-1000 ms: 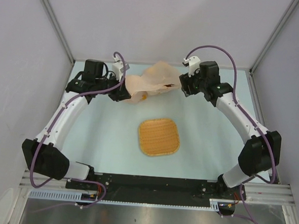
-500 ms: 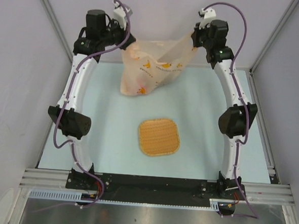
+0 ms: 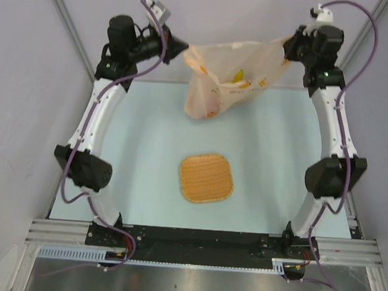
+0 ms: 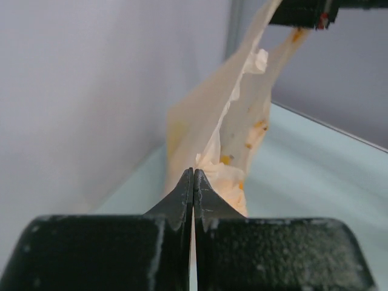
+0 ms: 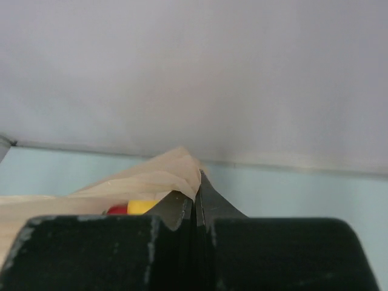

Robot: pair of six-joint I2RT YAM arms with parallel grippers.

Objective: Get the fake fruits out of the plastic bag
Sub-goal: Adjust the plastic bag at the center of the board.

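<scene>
The plastic bag (image 3: 228, 78), pale peach and crinkly, hangs stretched in the air between my two raised arms at the back of the table. My left gripper (image 3: 185, 50) is shut on its left edge. My right gripper (image 3: 285, 47) is shut on its right corner. Fake fruits show through the film: a yellow one (image 3: 238, 76) from above, a red one (image 5: 117, 210) and a yellow one (image 5: 143, 207) in the right wrist view. The left wrist view shows my left gripper (image 4: 193, 173) pinching bunched bag (image 4: 224, 133). Bag film (image 5: 151, 179) folds over my right gripper (image 5: 198, 182).
An orange woven square tray (image 3: 206, 178) lies flat in the middle of the pale blue table (image 3: 140, 155), below and in front of the hanging bag. Grey walls close in the back and both sides.
The bag lay on the table a second ago. The right gripper closed on it, and both arms have lifted it high and carried it toward the back.
</scene>
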